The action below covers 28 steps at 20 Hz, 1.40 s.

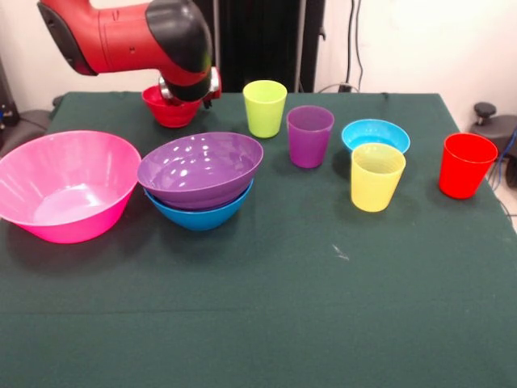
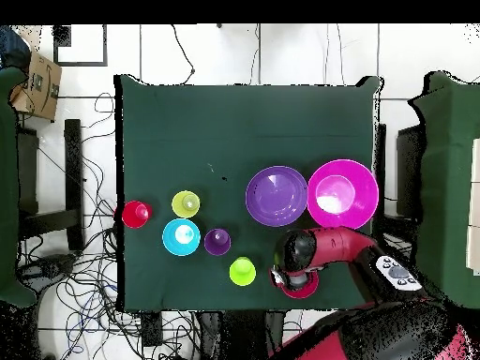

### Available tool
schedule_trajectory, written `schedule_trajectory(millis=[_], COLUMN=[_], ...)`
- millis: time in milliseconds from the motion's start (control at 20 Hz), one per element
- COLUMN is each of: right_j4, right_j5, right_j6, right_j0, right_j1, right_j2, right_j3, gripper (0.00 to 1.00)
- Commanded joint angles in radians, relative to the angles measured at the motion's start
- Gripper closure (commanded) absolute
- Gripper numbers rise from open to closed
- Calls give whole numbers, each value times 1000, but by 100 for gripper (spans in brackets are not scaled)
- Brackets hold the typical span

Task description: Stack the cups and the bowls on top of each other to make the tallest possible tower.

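Only front view shows blue bowl (image 1: 199,214) under purple bowl (image 1: 200,167); claw (image 1: 188,95) state unclear.

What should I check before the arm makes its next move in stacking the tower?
1. Claw over small red bowl: ok.
2. Claw open or shut: cannot tell, the arm hides it.
3. Purple bowl sits inside blue bowl: ok, slightly tilted.
4. Pink bowl apart from the stack: ok.
5. Green cup, purple cup, yellow cup, red cup upright: ok.
6. Light blue bowl unstacked: ok.
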Motion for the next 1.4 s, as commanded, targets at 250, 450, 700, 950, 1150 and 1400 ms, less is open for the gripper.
schedule_trajectory(millis=[250,450,700,950,1150,1400], right_j4=[-83,-60,-50,-68,-89,-81], right_j5=[-378,-400,-417,-458,-499,-505], right_j6=[84,83,51,72,106,108], right_j0=[12,9,5,27,58,89], right_j1=[-48,-83,-65,-75,-86,-88], right_j2=[28,23,16,-9,-35,-67], right_j3=[46,78,51,35,32,17], gripper=[0,0,0,100,100,100])
